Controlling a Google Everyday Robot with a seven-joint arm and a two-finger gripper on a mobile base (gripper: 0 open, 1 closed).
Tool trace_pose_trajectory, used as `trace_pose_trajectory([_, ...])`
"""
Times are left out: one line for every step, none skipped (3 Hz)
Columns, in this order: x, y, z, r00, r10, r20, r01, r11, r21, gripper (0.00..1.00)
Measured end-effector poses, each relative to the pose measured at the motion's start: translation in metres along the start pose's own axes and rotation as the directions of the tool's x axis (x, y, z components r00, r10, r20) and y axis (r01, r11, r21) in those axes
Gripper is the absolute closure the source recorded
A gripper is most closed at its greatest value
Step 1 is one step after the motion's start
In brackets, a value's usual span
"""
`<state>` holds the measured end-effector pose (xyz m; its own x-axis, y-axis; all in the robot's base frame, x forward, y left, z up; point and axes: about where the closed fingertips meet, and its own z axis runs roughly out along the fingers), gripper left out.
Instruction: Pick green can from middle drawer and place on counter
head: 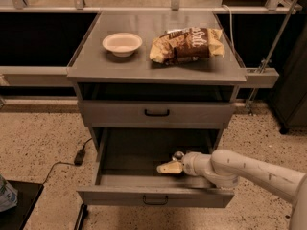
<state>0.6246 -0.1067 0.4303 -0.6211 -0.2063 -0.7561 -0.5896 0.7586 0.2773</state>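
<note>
On the speckled floor at the left, a black plug (79,156) with its cable is seen lying beside the cabinet. The grey table (91,66) carries two things: a white bowl (122,43) on its left half and, well apart to the right, a brown-and-yellow chip bag (187,44) laid flat. Below the top, the upper drawer (120,114) is closed, while the middle drawer (115,196) is pulled out, its dark floor exposed.

The green can (178,155) is found inside the middle drawer, right of centre – only its silver top and a little of its dark body are made out. Just in front of it the gripper (160,168) is held low over the drawer floor, pointed leftward. Its pale fingers (169,167) are spread wide apart – nothing is seen between them, and the can stands behind them rather than in their grasp. The white arm (259,174) is extended in from the lower right, over the drawer's right front corner.
</note>
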Motion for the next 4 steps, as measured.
trace_pose_trajectory([0.0,0.0,0.0,1.0,0.0,0.0,0.0,1.0,0.0,0.19])
trace_pose_trajectory([0.0,0.0,0.0,1.0,0.0,0.0,0.0,1.0,0.0,0.42])
trace_pose_trajectory([0.0,0.0001,0.0001,1.0,0.0,0.0,0.0,1.0,0.0,0.66])
trace_pose_trajectory([0.0,0.0001,0.0001,1.0,0.0,0.0,0.0,1.0,0.0,0.89])
